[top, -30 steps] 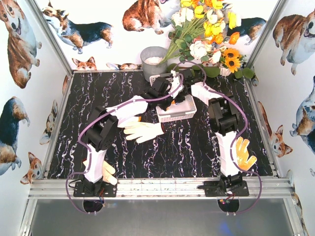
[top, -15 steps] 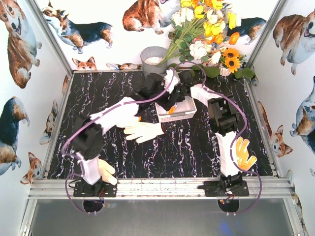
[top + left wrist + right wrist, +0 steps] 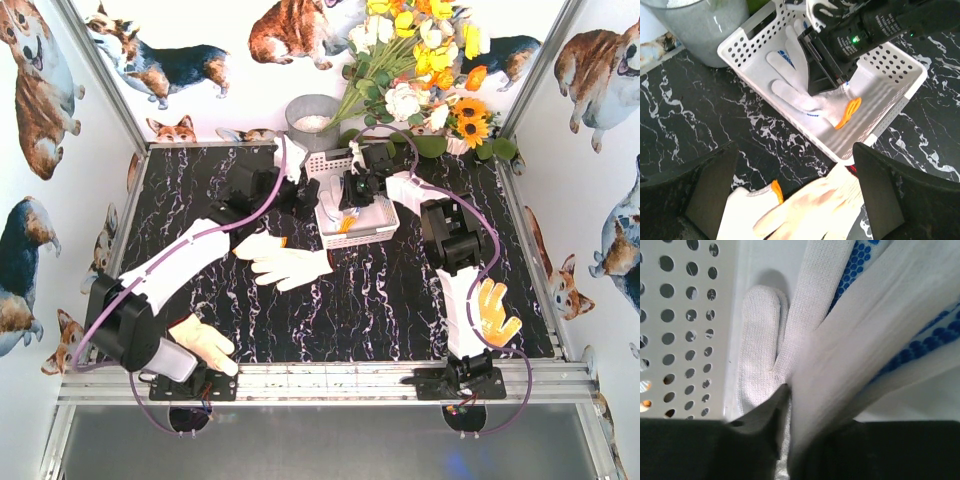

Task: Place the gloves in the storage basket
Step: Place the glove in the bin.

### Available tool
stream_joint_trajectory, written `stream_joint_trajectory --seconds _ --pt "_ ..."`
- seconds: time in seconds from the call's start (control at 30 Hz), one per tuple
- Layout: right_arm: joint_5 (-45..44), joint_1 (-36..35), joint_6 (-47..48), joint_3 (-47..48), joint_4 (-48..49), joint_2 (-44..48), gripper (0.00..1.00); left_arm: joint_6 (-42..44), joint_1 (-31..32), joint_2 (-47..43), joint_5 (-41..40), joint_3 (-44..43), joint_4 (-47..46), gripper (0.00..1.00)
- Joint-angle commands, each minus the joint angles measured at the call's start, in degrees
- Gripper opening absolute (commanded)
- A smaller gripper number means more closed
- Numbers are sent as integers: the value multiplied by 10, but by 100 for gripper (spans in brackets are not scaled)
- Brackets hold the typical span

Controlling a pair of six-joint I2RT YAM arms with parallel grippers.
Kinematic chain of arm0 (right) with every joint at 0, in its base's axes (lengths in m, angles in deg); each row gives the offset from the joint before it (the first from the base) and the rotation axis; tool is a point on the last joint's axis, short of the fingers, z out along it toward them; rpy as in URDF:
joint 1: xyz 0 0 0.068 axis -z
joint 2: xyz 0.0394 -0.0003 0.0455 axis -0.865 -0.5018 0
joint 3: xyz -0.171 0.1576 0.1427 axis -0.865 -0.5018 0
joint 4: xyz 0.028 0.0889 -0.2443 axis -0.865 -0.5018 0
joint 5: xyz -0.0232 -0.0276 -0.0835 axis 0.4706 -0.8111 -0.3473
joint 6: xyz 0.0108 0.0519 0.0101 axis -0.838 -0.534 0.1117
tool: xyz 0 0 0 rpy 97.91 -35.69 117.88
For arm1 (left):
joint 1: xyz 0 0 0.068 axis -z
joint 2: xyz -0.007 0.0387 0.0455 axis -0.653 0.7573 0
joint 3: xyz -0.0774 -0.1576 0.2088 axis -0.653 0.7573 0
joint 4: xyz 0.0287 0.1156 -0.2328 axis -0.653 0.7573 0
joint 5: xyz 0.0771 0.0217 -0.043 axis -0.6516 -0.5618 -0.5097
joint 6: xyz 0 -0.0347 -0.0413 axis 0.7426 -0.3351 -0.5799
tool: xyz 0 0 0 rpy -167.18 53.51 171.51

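The white storage basket (image 3: 375, 236) (image 3: 735, 50) stands at the back centre of the table. A white glove (image 3: 800, 100) (image 3: 345, 222) with blue dots and an orange cuff lies inside it. My right gripper (image 3: 350, 190) (image 3: 805, 400) reaches down into the basket (image 3: 680, 315), and that glove's (image 3: 760, 360) fabric fills the gap between its jaws. My left gripper (image 3: 300, 192) (image 3: 794, 150) hangs open and empty just left of the basket, above cream gloves (image 3: 290, 265) (image 3: 810, 210) lying on the table. Another glove (image 3: 495, 312) lies by the right arm, and one (image 3: 205, 345) by the left base.
A grey round bucket (image 3: 312, 120) (image 3: 700, 25) stands right behind the basket's left corner. A bunch of artificial flowers (image 3: 420, 70) leans over the back right. Printed walls close in the black marbled table (image 3: 380, 300) on three sides.
My left gripper opened and drew back left out of the basket, and its arm swung left. The blue-dotted glove now lies in the basket under the right gripper.
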Motion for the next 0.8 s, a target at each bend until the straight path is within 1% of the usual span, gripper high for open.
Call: stream_joint_trajectory --seconds 0.0,0.03,0.07,0.2,0.5,0.77 --pt "-29 -3 16 6 7 13 29 -11 -12 -38 -13 22 -4 91" --pt "-33 -3 19 4 5 18 36 -11 -15 -44 -15 27 -2 91" --pt "-38 -3 21 3 1 23 39 -10 -17 -50 -18 31 -1 91" --pt "-59 -3 35 5 -16 40 49 -9 -24 -70 -23 48 0 91" --pt "-161 -3 73 -2 -48 87 53 -12 -33 -112 -41 60 34 93" --pt "-183 -3 78 -1 -50 135 54 -47 -87 -163 -14 84 65 97"
